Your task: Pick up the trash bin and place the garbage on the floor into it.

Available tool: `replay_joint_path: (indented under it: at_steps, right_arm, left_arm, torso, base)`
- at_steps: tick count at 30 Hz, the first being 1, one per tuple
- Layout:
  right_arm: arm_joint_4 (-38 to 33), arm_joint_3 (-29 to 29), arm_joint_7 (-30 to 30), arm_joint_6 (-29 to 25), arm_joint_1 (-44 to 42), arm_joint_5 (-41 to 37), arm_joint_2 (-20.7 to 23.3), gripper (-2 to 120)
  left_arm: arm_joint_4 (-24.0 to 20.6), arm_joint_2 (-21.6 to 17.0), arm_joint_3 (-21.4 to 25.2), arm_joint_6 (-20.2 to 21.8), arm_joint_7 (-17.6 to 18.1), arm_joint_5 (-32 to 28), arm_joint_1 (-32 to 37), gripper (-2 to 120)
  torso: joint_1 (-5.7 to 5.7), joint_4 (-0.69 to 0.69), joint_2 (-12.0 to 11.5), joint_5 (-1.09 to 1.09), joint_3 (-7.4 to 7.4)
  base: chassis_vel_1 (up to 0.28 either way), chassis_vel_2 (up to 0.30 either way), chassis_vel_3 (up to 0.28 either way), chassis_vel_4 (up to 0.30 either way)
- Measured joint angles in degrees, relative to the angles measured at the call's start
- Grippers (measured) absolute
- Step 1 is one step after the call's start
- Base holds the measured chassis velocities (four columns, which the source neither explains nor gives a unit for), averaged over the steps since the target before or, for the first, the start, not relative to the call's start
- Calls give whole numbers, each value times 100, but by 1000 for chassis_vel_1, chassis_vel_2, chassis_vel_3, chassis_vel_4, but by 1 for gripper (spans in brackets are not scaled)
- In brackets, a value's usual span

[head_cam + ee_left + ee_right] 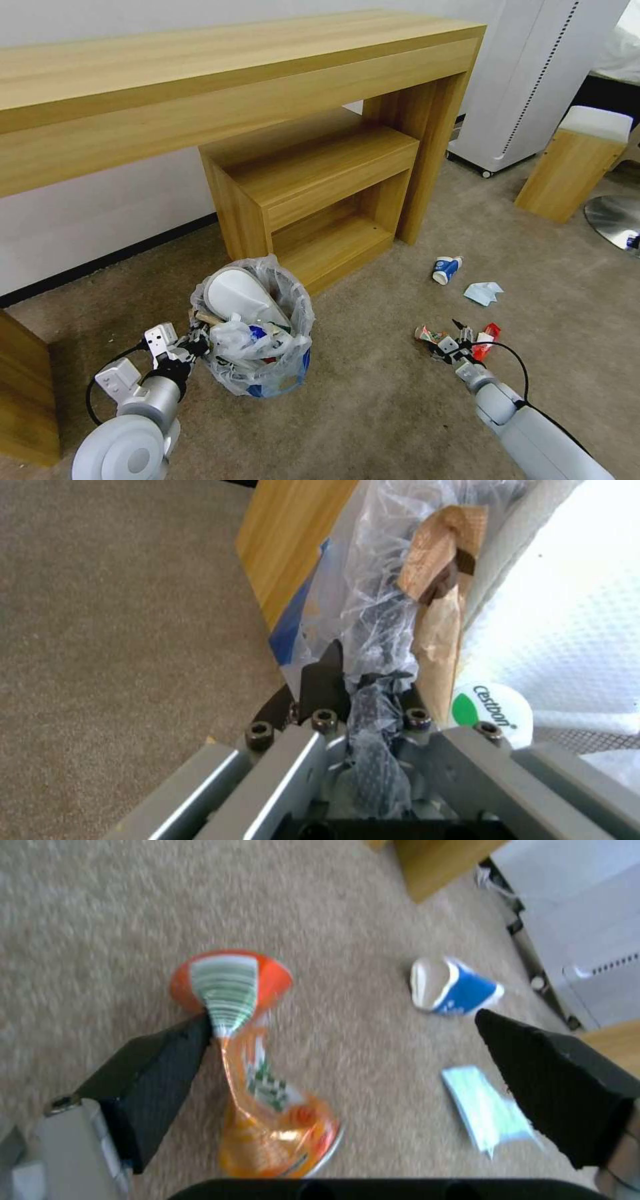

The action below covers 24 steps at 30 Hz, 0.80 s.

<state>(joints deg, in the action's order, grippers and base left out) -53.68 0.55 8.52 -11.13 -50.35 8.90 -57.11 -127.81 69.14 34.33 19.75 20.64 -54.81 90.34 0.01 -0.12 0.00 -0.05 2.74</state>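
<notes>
The trash bin [257,333] is seen in the head view standing on the beige floor [373,400] before a low wooden shelf [313,193], filled with a white slipper [240,297] and other litter. Its rim is pinched at the near-left side by the left gripper [193,347]; in the left wrist view, the crinkled bag [373,715] is shown clamped between the closed fingers [320,680], with a green-and-white bottle cap [492,712] just beside them. The right gripper [460,337] is held low over the carpet. A crushed orange can [260,1070] is revealed in the right wrist view lying between the widely spread fingers [160,1065], one finger touching it, the other well apart. A blue-white cup [445,269], a tissue [484,292] and a red wrapper [489,335] are left lying on the floor nearby
</notes>
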Motion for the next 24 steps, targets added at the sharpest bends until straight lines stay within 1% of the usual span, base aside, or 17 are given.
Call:
replay_joint_path:
  at_steps: [7, 24]
  right_arm:
    - [55, 39, -41, -105, 57, 283, -22, 98]
    - [28, 21, -134, -176, 5, 396, -31, 92]
  left_arm:
    - [0, 39, -12, -5, -2, 22, 2, 1]
    - [58, 94, -73, -5, -2, 50, -41, 1]
  torso:
    - [0, 0, 0, 0, 0]
    - [0, 0, 0, 0, 0]
  base:
    - [0, 0, 0, 0]
    - [0, 0, 0, 0]
